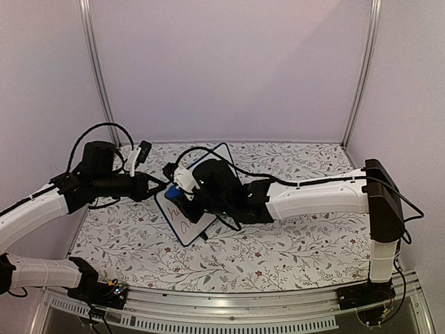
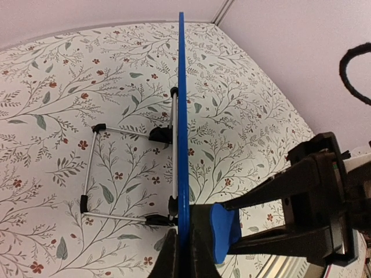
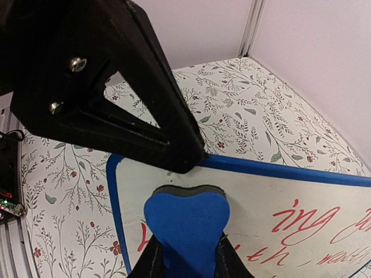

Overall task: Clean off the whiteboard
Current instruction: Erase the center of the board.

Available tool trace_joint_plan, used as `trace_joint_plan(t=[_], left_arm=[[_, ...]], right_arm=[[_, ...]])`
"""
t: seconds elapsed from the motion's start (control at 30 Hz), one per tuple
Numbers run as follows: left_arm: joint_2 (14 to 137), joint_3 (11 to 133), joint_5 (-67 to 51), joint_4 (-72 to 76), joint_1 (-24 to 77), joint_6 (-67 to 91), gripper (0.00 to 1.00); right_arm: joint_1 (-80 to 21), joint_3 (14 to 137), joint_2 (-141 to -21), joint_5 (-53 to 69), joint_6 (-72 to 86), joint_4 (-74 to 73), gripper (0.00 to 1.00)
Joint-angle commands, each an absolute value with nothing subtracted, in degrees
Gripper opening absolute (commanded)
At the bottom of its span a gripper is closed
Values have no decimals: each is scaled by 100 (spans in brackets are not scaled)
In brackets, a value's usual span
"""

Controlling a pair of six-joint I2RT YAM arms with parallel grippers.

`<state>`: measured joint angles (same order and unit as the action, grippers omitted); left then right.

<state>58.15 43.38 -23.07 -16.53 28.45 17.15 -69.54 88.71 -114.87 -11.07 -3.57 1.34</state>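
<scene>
Whiteboard (image 1: 182,221) is held up in the air left of table (image 1: 299,250) centre, left gripper (image 2: 182,249) clamping its edge, right gripper (image 3: 185,255) pinching blue eraser (image 3: 185,220) against red writing (image 3: 301,217): wiping underway, next needs firm strokes across the text.

Whiteboard (image 3: 261,194), blue edge, red handwriting, held tilted

Pale lilac walls (image 1: 222,62) enclose the bench (image 1: 292,257), covered in white cloth (image 1: 139,243) printed with leafy sprigs and red flowers. Metal posts (image 1: 98,69) stand at the back corners.
</scene>
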Motion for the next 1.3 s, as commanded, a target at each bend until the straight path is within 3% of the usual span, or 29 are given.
trace_joint_plan(t=[0.0, 0.33, 0.83, 1.27], left_arm=[[5836, 4309, -2531, -1608, 2922, 1665, 0], [5844, 4307, -2539, -1600, 2922, 1664, 0], [5857, 4307, -2522, -1601, 2924, 1673, 0], [5897, 4324, -2542, -1596, 2919, 1662, 0]], right_arm=[[-7087, 8593, -11598, -1204, -309, 171, 15], [-7185, 8229, -11514, -1216, -177, 206, 15], [-7262, 9202, -11730, -1627, -637, 79, 15], [-7376, 8659, -11799, -1841, -531, 9, 15]])
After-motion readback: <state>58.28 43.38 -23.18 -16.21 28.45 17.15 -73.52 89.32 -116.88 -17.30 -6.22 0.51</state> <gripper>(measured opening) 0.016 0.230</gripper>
